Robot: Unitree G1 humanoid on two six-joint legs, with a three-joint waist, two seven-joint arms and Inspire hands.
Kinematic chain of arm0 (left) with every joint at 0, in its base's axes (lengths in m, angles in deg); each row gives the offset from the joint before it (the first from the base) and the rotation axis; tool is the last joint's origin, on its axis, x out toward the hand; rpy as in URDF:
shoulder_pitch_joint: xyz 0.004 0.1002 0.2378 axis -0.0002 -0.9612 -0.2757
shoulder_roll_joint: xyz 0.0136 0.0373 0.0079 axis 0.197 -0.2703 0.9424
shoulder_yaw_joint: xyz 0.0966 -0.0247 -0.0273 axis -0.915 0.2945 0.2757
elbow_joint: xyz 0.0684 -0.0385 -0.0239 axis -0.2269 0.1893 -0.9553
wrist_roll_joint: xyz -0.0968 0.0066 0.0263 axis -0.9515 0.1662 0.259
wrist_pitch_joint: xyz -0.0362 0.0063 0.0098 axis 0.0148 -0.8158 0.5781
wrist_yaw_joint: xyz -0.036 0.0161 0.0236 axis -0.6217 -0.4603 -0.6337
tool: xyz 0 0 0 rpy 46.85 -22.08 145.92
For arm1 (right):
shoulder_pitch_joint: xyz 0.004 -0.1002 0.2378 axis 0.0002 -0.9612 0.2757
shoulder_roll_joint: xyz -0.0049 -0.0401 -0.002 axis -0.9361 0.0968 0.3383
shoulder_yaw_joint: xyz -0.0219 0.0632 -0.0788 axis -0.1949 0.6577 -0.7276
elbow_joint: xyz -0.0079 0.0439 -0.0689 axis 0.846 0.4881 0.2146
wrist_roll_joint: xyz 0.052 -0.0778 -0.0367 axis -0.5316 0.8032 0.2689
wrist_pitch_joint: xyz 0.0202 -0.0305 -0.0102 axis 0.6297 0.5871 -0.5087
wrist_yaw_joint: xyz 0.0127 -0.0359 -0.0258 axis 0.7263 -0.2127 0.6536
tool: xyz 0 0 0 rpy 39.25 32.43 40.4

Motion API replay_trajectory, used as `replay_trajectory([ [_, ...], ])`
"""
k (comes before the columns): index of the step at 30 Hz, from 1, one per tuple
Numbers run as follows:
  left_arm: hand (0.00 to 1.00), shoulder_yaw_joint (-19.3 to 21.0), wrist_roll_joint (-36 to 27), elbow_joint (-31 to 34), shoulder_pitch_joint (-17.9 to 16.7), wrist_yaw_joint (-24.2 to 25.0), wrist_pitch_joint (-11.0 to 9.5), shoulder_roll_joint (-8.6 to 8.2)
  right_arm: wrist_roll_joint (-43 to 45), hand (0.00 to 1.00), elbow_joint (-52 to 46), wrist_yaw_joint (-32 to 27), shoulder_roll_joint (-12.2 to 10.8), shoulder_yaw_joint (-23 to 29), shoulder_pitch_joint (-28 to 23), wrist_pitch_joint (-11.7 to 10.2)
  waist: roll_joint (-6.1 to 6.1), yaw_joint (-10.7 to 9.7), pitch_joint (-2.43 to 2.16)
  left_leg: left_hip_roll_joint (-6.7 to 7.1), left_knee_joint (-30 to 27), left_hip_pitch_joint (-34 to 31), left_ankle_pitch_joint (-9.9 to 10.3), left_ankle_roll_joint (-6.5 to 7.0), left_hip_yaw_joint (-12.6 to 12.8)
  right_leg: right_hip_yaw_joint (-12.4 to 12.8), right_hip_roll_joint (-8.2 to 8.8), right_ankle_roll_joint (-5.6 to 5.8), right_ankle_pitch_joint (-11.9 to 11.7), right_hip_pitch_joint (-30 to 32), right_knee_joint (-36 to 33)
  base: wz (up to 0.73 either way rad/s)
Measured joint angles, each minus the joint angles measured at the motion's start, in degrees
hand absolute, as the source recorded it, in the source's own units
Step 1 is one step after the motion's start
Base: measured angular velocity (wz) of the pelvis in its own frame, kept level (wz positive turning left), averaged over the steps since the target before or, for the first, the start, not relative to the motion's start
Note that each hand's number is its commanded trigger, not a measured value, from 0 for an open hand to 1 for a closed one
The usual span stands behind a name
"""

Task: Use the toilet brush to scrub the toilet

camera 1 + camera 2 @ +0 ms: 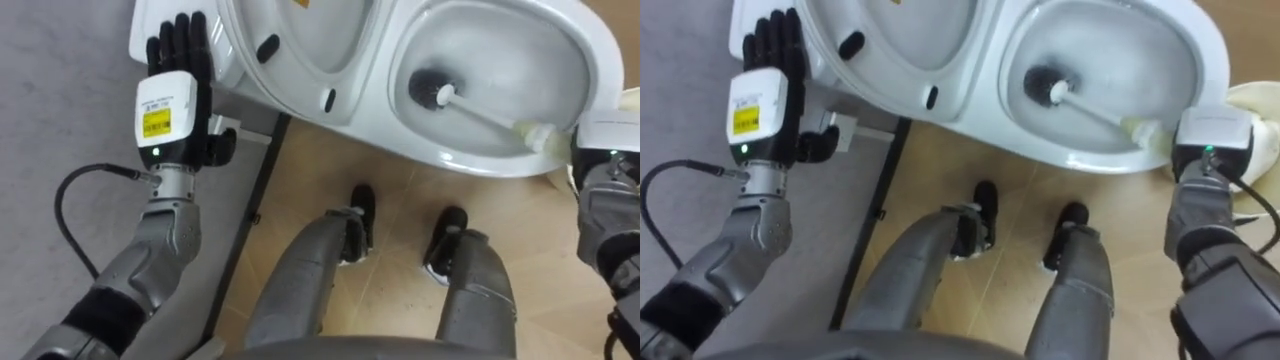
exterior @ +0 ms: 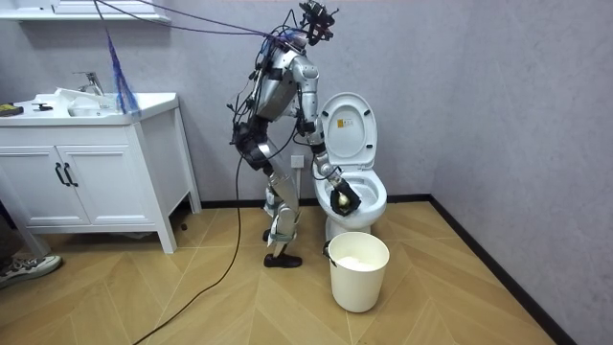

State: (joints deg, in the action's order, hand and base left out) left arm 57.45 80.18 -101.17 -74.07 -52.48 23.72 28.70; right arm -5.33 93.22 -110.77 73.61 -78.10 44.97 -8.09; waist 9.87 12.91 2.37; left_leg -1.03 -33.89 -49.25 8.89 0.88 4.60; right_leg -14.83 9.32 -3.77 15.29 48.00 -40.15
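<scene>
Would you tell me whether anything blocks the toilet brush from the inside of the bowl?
Nothing visible does. The lid is raised, and the toilet brush has its head down inside the toilet bowl, with the handle reaching over the rim to the right hand.

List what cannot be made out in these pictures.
- Right eye view: the right robot hand covers with its own back whether it grips the white plastic toilet brush with a dark head.
- Left eye view: that hand is cut by the right edge.
- Room view: the white round plastic bucket shows its contents too small to tell.
- Eye views: the raised white toilet seat is cut by the top edge.
</scene>
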Motion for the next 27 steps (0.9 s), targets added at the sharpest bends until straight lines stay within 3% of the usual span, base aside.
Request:
replay_trajectory([
  [3,0.00,-0.20,-0.98,2.06,0.76,-0.66,-0.58,1.35,-4.40,1.00,1.59,-1.88,2.52,0.85,1.33,-3.23,-1.22,-0.40,0.67,1.26,-0.55,-1.92,-0.09,0.00,-0.04,0.02,1.79,-0.07,0.98,2.71,-2.89,0.17],
  [6,0.00,0.12,-0.88,4.05,0.94,-1.10,-0.91,2.18,-4.85,1.00,3.01,-2.01,4.45,3.57,3.53,-5.31,-2.71,-0.70,0.66,2.63,-2.01,-4.25,-0.22,0.26,-0.03,1.15,3.19,0.25,1.71,5.97,-5.94,0.16],
  [8,0.00,0.24,-0.70,4.54,1.17,-1.09,-0.99,2.24,-5.22,1.00,4.17,-2.31,5.17,3.57,4.84,-5.83,-3.22,-0.70,0.67,2.77,-3.36,-5.28,-0.13,0.40,0.20,1.30,3.68,0.28,1.95,6.83,-7.17,0.06],
  [10,0.00,0.38,0.38,4.35,1.74,-0.98,-0.76,2.32,-4.74,1.00,4.00,-2.79,5.04,3.46,4.87,-6.23,-4.49,-0.67,0.67,2.74,-4.23,-5.46,-0.10,0.46,0.48,1.74,3.69,0.34,2.27,7.08,-7.69,-0.05],
  [12,0.00,0.43,0.59,3.90,2.11,-0.95,-0.75,2.35,-1.92,1.00,3.69,-3.57,4.90,3.52,4.77,-6.01,-4.53,-0.90,0.40,2.70,-4.43,-5.50,-0.09,0.47,0.44,1.75,3.59,0.40,2.23,7.01,-7.65,-0.03],
  [14,0.00,0.51,1.25,3.46,2.17,-0.95,-0.49,2.25,1.34,1.00,3.29,-3.80,4.12,3.47,4.68,-5.38,-4.56,-1.16,0.25,2.69,-4.60,-5.30,-0.06,0.52,0.31,1.63,3.51,0.54,2.11,6.56,-7.57,0.00],
  [17,0.00,0.48,1.37,2.51,2.17,-0.52,-0.50,2.20,5.25,1.00,0.77,-3.74,0.26,3.35,2.94,-3.45,-4.21,-1.49,0.05,2.17,-4.17,-3.90,0.14,0.78,-0.04,1.40,2.25,0.76,1.61,4.66,-6.15,-0.06],
  [19,0.00,0.45,1.27,1.87,1.54,-0.16,-0.53,2.08,7.07,1.00,-1.11,-3.55,-3.77,3.48,1.29,-0.67,-2.53,-1.11,-0.22,0.46,-3.13,-2.90,0.22,0.78,-0.41,0.41,0.11,0.73,-0.14,2.20,-2.32,-0.27],
  [22,0.00,0.72,1.11,2.09,-0.47,0.00,-0.31,2.00,7.41,1.00,-5.91,-2.54,-4.89,3.51,-1.39,1.95,-1.07,-1.06,-0.72,-0.33,-1.64,-1.93,0.16,0.77,0.12,0.33,-0.99,0.73,-1.88,1.01,0.69,-0.31],
  [27,0.00,1.89,-0.43,2.94,-3.37,-0.75,-0.69,2.02,7.41,1.00,-17.01,0.98,-5.66,3.53,-6.87,6.70,0.38,-1.87,-0.85,-1.30,-0.27,-0.89,0.08,0.61,0.14,0.32,-2.58,0.62,-3.05,-0.57,3.76,-0.10],
])
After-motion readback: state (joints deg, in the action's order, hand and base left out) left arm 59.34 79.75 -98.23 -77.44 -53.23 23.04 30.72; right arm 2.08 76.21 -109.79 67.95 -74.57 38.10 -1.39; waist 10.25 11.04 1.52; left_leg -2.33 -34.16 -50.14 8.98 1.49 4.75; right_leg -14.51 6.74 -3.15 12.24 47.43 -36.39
